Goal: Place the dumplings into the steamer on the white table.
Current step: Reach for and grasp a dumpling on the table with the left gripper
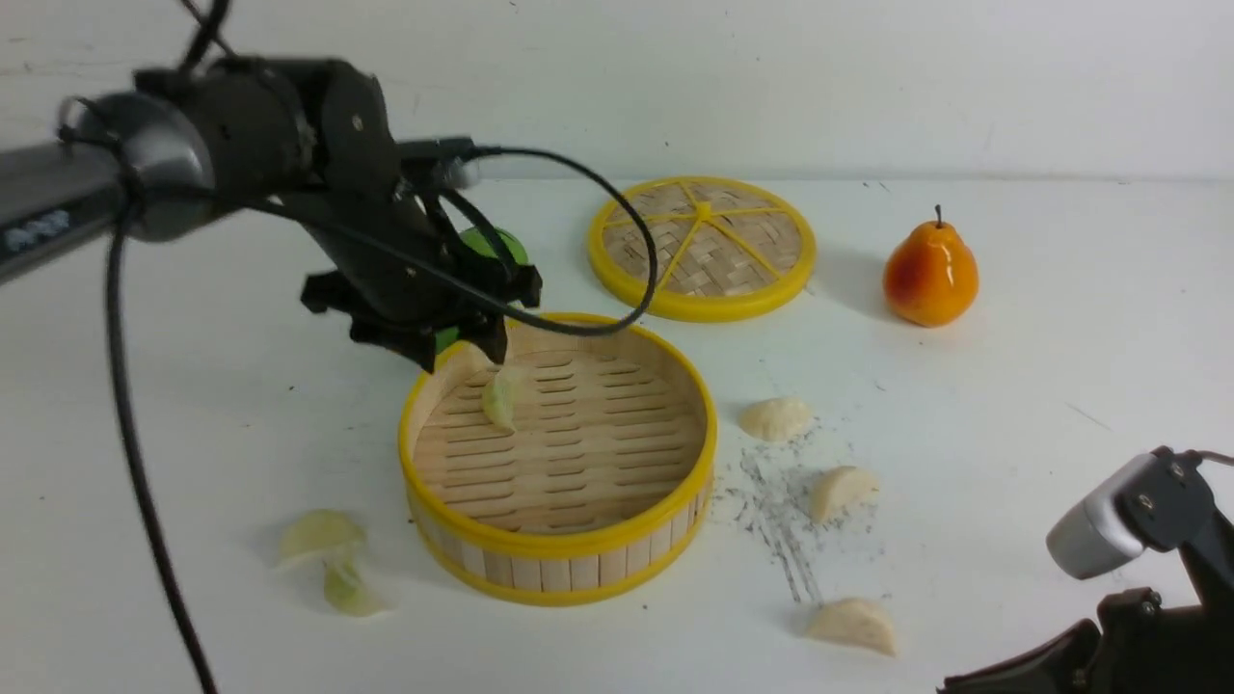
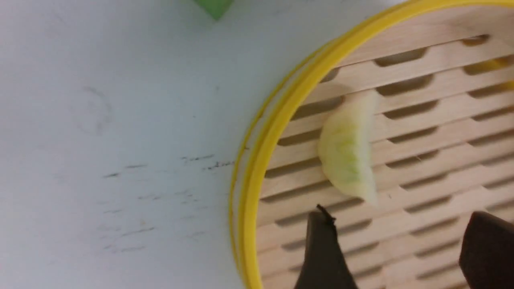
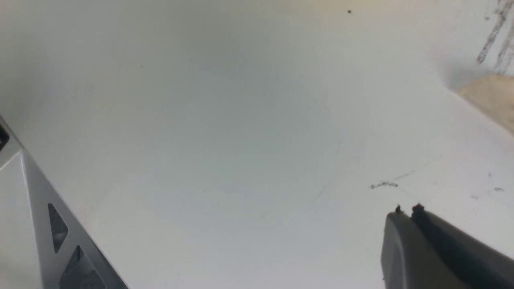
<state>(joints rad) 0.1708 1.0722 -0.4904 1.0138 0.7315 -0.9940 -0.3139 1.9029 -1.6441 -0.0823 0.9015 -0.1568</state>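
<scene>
Steamer (image 1: 554, 571): round bamboo basket with yellow rims, sitting on the scuffed white worktop (image 1: 1060, 405) directly under the left pincer (image 1: 463, 352) and holding one pale green dumpling (image 1: 501, 397) on its slatted wooden floor.
Left pincer: jaws standing apart, gripping nothing; the blurred crescent is lying just below its fingertips.
Loose green dumplings (image 1: 320, 532): two, lying outside the basket, nearer the robot than the left pincer.
Cream dumplings (image 1: 841, 490): three, lying between both pincers.
Right pincer (image 3: 405, 212): hanging closed and empty over the worktop.
</scene>
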